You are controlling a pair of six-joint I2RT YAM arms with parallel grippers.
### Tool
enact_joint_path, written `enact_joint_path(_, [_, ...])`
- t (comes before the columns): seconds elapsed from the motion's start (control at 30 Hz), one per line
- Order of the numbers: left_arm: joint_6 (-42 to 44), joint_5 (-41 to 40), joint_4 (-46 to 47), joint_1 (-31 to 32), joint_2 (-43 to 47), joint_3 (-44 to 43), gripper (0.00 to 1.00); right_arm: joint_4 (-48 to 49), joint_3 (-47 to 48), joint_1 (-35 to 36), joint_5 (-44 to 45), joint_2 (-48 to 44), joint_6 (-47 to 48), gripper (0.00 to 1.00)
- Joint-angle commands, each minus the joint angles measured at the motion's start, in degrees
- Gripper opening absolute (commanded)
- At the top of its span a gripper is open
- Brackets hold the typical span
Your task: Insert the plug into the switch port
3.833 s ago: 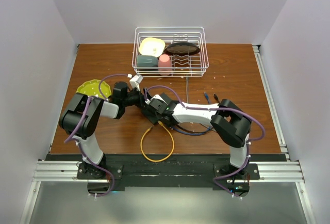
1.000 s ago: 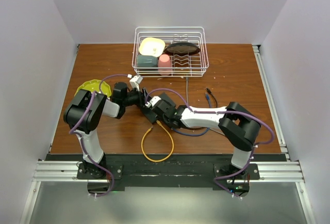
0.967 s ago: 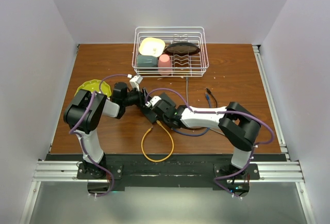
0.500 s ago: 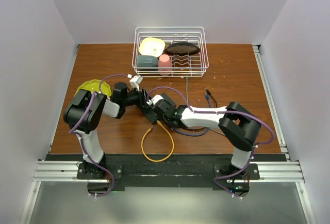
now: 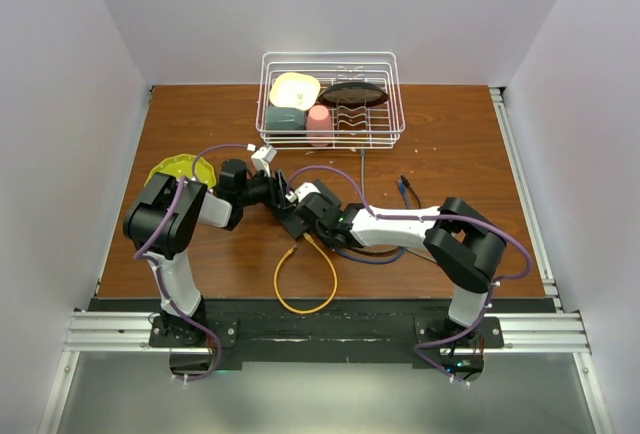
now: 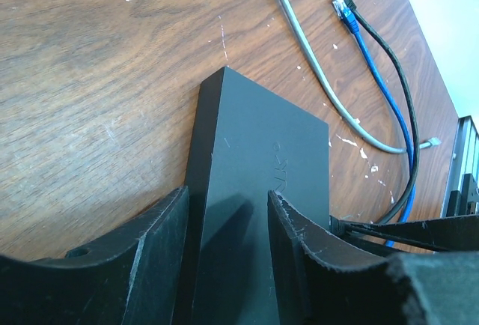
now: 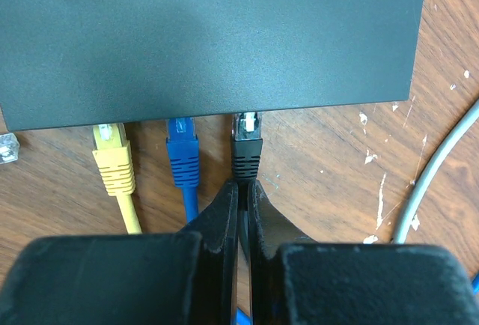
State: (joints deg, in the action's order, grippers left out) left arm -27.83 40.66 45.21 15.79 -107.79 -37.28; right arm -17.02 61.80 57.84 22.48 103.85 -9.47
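Jaws nip blk plug (image 7: 246, 149), R gripper (image 7: 242, 187)

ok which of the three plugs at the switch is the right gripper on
The black plug, rightmost in the right wrist view: the right gripper is shut on its tail end. The yellow plug and blue plug are ungripped.

Black plug (image 7: 246, 147) tip out of sight under box (image 7: 209, 40) edge.
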Motion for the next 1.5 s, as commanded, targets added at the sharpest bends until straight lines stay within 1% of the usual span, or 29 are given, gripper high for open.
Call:
enact_joint_path(0.0, [-0.4, 6.6, -0.9, 1.3, 0.2, 0.1, 0.50, 13.7, 1.0, 0.3, -1.6, -2.0, -2.3, 0.00])
enact_joint_path(0.3, [0.0, 7.4, -1.1, 1.3, 0.3, 0.3, 0.49, 20.7, -0.5, 0.3, -0.2, -2.9, -2.4, 0.00])
enact_joint_path(0.67, [-0.2, 8.8, -1.4, 1.3, 0.5, 1.9, 0.44, 24.1, 1.5, 0.2, 4.4, -2.3, -2.6, 0.00])
enact_joint_path(0.87, [-0.1, 10.3, -1.7, 2.4, 0.4, 2.3, 0.43, 23.7, 3.6, 0.1, 5.5, -1.4, -2.1, 0.00])
enact_joint_path(1.1, [3.0, 12.3, -6.3, 4.6, 0.7, 0.8, 0.42, 24.3, 5.8, 0.1, 3.4, -0.3, -0.1, 0.00])
enact_joint_path(1.33, [4.2, 14.4, -6.3, 6.1, 1.6, 0.7, 0.41, 21.9, 8.7, -0.1, 1.3, 2.1, 1.8, 0.00])
enact_joint_path(1.47, [4.9, 16.8, -7.0, 7.0, 1.5, 0.5, 0.38, 21.4, 9.0, -0.5, 1.3, 2.5, 1.5, 0.00])
